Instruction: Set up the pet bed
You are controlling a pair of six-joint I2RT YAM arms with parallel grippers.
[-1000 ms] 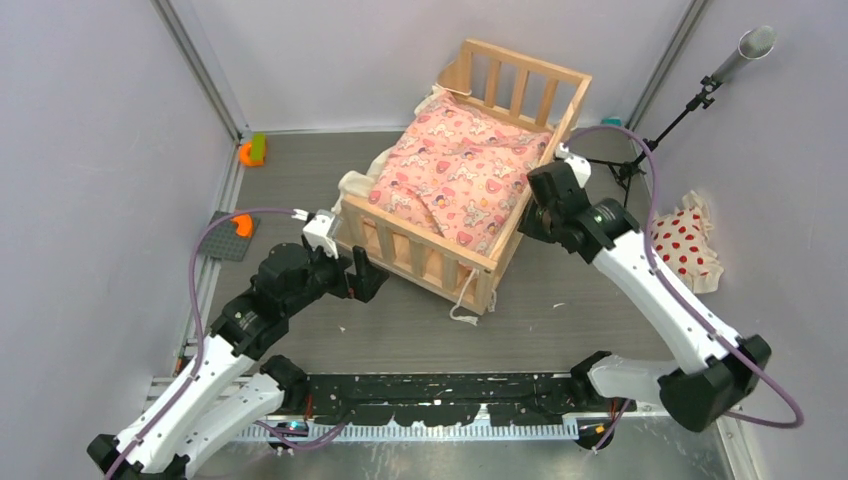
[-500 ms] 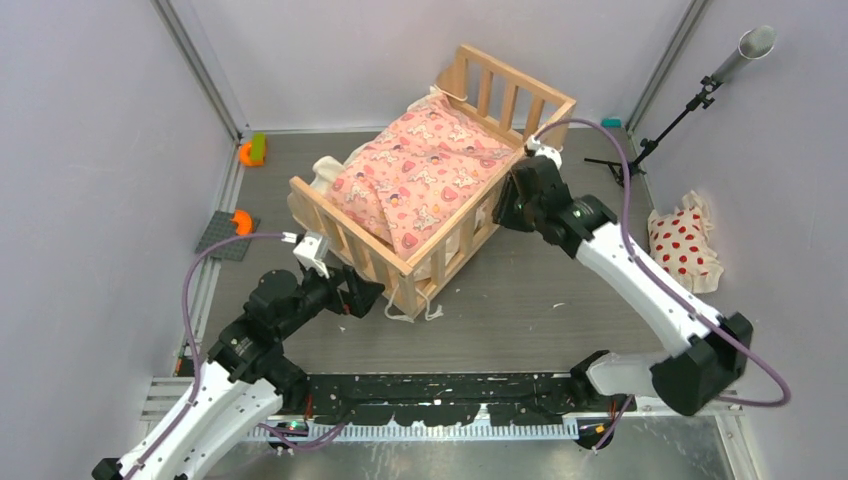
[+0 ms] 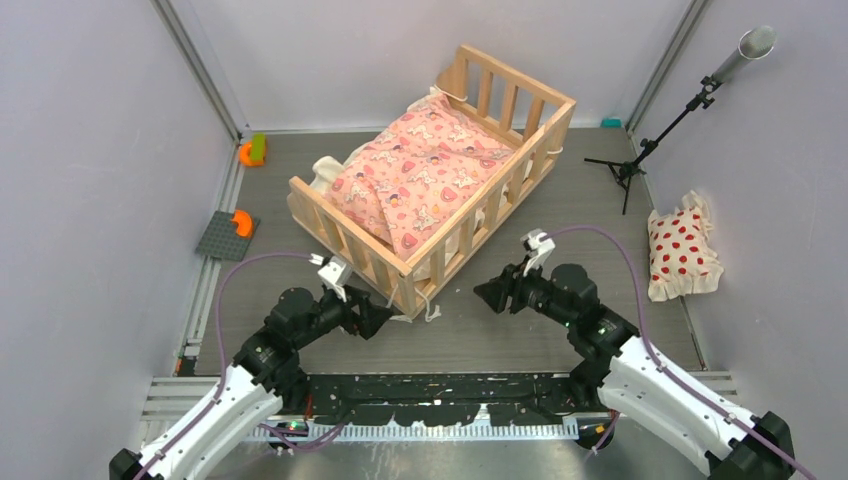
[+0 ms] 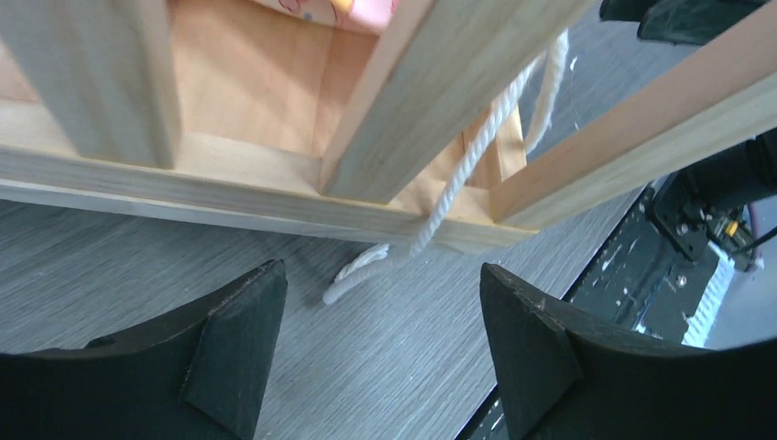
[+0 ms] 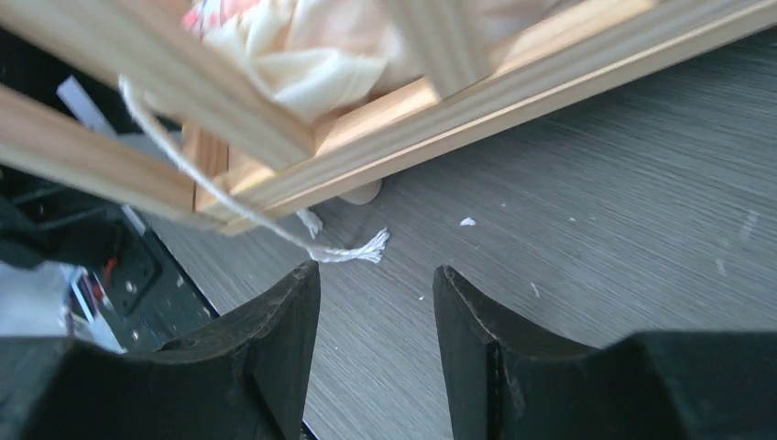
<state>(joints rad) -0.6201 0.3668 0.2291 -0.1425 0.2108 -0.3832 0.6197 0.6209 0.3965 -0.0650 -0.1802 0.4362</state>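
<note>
The bed stands on its feet towards the back of the table, left of centre. It sits askew. Its long axis runs on a diagonal from near-left to far-right. The taller slatted end is at the far right, close to the back wall. The lower end faces near-left, towards the left arm. Its nearest corner points at the gap between the two arms.

A pink cushion lies inside the bed and fills most of it, along the same diagonal. Cream fabric bulges out past the left side. A cream cord hangs from the near corner down onto the table.

The left gripper sits low, just beside that near corner, aimed at the bed's foot end. In the left wrist view its fingers are spread wide with nothing between them. They stop short of the bottom rail, with only the cord's loose end on the table ahead.

The right gripper is near the same corner on the other side, apart from the bed's long right rail. The right wrist view shows its jaws parted by a moderate gap and empty. A frayed cord end lies on the table in front.

A white pillow with red dots lies at the table's right edge, well apart from the bed.
</note>
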